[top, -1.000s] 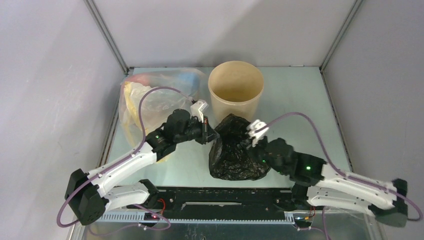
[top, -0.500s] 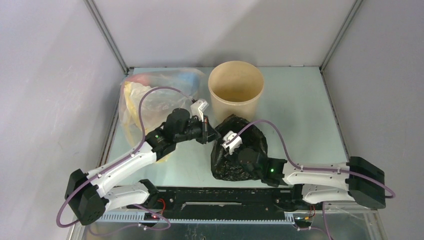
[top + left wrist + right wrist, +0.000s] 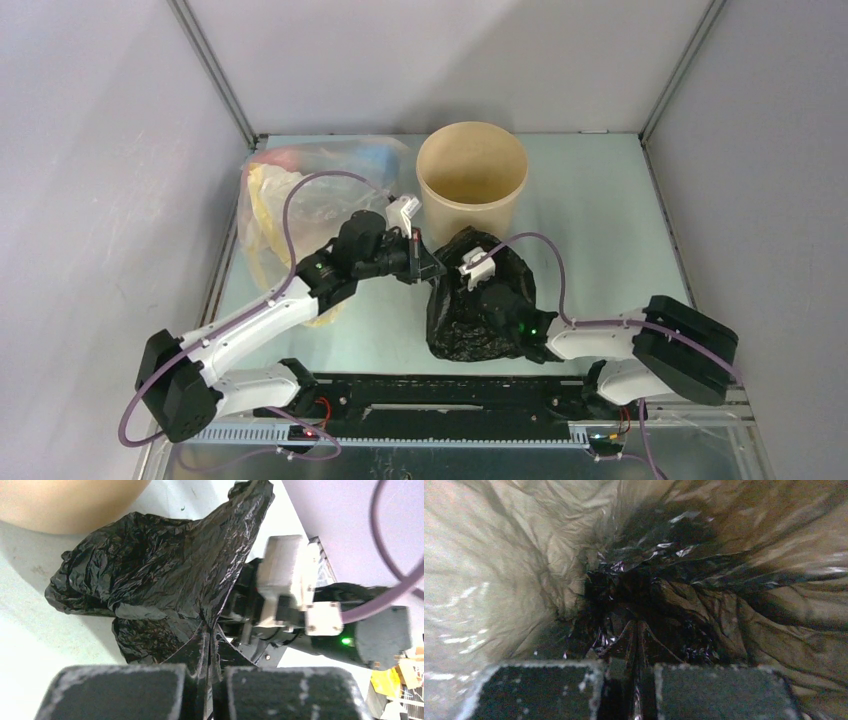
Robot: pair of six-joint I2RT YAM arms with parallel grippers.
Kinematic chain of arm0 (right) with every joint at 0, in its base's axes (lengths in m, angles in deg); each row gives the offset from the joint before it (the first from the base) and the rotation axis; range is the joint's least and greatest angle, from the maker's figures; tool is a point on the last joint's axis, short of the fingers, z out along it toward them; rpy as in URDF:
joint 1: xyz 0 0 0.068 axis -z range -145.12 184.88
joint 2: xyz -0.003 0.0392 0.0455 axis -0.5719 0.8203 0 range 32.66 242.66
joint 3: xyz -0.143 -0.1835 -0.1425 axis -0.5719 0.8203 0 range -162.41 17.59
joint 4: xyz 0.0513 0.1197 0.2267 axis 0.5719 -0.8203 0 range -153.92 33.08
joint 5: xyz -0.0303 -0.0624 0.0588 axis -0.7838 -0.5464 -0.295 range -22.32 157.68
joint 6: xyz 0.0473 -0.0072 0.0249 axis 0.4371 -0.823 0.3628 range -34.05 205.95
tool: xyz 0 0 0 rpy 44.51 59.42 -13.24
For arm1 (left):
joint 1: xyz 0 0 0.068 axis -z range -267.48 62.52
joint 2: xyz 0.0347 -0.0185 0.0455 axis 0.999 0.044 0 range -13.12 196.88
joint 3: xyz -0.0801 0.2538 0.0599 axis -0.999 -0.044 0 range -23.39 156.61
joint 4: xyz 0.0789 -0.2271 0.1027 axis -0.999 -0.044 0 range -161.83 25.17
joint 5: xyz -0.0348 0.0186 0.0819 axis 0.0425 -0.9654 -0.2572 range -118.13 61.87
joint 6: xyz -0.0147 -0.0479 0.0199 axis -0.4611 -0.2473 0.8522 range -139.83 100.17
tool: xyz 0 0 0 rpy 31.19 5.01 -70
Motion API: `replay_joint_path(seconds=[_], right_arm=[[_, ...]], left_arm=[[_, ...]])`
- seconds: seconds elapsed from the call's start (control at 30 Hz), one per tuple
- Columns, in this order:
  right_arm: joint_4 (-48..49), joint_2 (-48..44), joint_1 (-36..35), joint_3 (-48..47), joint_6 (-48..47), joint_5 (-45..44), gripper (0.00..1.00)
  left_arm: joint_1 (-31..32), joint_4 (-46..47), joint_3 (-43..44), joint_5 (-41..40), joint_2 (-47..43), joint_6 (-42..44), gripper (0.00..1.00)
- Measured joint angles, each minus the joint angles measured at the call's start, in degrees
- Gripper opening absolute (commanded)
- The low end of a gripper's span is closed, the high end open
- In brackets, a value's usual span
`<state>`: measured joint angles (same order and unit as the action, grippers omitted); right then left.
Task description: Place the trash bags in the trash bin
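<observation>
The black trash bag [image 3: 470, 315] lies crumpled on the table just in front of the tan trash bin [image 3: 472, 178], which stands upright with nothing showing inside. My left gripper [image 3: 428, 270] is shut on a fold at the bag's left edge; the left wrist view shows the jaws [image 3: 207, 652] pinching black plastic [image 3: 165, 565]. My right gripper [image 3: 636, 652] is shut and empty inside the same bag [image 3: 684, 605], with plastic filling that whole view. From above, its fingertips are hidden among the bag's folds.
A translucent clear bag [image 3: 300, 190] with yellow, red and blue tints lies at the back left, under my left arm. The bin's wall [image 3: 65, 505] is close behind the black bag. Grey walls enclose the table on three sides.
My right arm has swung in from the right and its gripper has gone down into the black bag. My left gripper has kept its hold and shifted slightly toward the bin.
</observation>
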<state>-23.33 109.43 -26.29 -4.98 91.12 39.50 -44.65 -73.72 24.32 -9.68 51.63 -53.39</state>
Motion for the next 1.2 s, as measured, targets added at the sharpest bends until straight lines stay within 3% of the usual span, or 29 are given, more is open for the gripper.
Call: replay_joint_path(seconds=[0.57,0.8,1.2], right_arm=[[13.3,14.8,0.9,2.1,5.6,2.0,0.00],[12.2,14.6,2.7,2.1,8.0,3.5,0.00],[4.0,6.3,4.3,1.6,9.9,3.3,0.00]], left_arm=[[-0.1,-1.3,15.1,5.8,2.5,-2.6,0.00],[-0.1,-1.3,17.4,11.0,0.3,-5.1,0.00],[-0.1,0.0,21.1,16.5,-8.4,-8.5,0.00]])
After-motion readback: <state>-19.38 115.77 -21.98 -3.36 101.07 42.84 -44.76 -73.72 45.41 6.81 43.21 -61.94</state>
